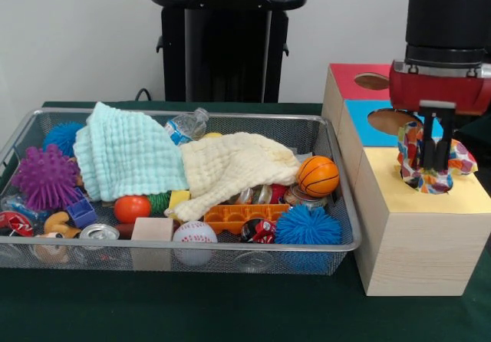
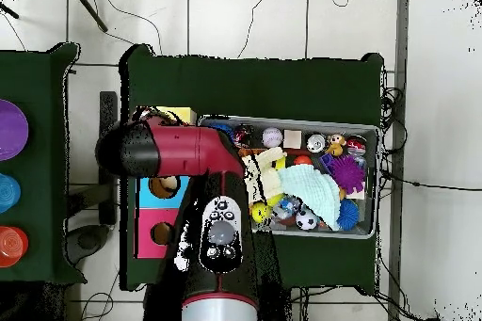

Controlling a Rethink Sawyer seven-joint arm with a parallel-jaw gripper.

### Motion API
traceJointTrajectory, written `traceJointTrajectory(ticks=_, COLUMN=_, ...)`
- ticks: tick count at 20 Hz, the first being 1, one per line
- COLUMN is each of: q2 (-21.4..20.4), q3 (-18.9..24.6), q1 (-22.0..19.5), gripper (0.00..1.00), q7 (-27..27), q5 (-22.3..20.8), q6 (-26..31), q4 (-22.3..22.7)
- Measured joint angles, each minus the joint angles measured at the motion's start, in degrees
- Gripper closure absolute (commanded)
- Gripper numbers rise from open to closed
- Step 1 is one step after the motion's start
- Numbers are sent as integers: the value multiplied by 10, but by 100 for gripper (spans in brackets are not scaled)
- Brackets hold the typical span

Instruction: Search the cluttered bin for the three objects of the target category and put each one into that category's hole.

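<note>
- Gripper (image 1: 434, 156) over the yellow-topped box (image 1: 418, 238): fingers (image 1: 426, 144) pinching a dotted fabric piece (image 1: 459, 160) at its hole.
- Wire basket (image 1: 344, 221) just beside that box.

From above, the red and black arm (image 2: 188, 162) reaches across the row of boxes and covers most of the yellow-topped one; the pincer itself is hidden beneath it. Past the arm's elbow sits the wire bin (image 2: 369, 131) on the dark green table (image 2: 311, 82), crowded with balls, a mint-green towel (image 2: 315, 190) and a cream towel (image 2: 266, 174). The red-topped box (image 2: 155, 234) and blue-topped box (image 2: 151, 193) peek out beside the arm.
</note>
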Motion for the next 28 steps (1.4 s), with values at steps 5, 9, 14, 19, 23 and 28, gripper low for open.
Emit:
traceJointTrajectory(ticks=5, q2=5, q3=-6, q1=20, gripper=100, q7=0, q5=6, q6=-89, q4=18)
traceJointTrajectory(ticks=9, q2=7, q3=-5, q1=21, gripper=100, q7=0, q5=13, q6=-126, q4=28)
traceJointTrajectory(ticks=14, q2=9, q3=6, q1=1, gripper=100, q7=0, q5=17, q6=-143, q4=34)
traceJointTrajectory(ticks=19, q2=5, q3=6, q1=-14, gripper=100, q7=0, q5=35, q6=-128, q4=34)
traceJointTrajectory(ticks=23, q2=2, q3=-3, q1=-11, gripper=100, q7=0, q5=51, q6=-72, q4=26)
traceJointTrajectory(ticks=28, q2=4, q3=-24, q1=3, gripper=100, q7=0, q5=56, q6=80, q4=-9)
